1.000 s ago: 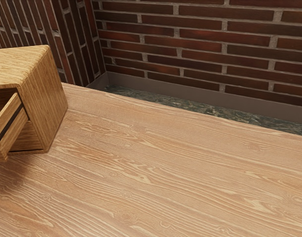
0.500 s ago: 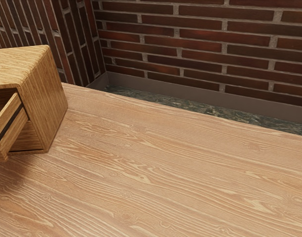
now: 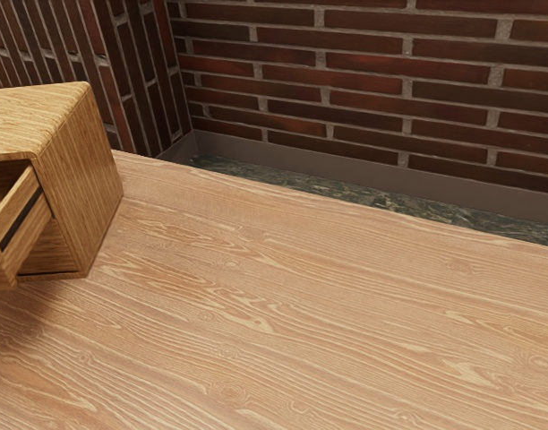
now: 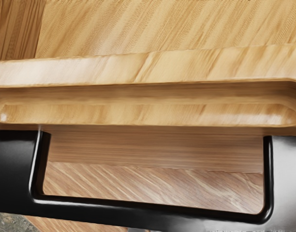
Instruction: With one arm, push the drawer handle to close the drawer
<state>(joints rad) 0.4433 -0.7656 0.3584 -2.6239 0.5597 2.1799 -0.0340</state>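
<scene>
The wooden cabinet (image 3: 81,179) stands at the exterior view's left edge, partly cut off. Its drawer (image 3: 25,235) juts out of the front, still partly open, with a dark slot along the side. From the wrist view, the black U-shaped drawer handle (image 4: 138,211) stretches wide close below my hand, in front of the drawer's wooden front (image 4: 153,145). The cabinet's top (image 4: 167,29) lies beyond it. Whether my hand touches the handle cannot be made out.
The wood-grain table (image 3: 301,305) extends from the cabinet toward the exterior view's right. Behind it are a dark stone-like strip (image 3: 346,191) and a brick wall (image 3: 363,81).
In the exterior view, the drawer has slid slightly farther into the cabinet, mostly over the last half second. The cabinet has stayed where it was.
</scene>
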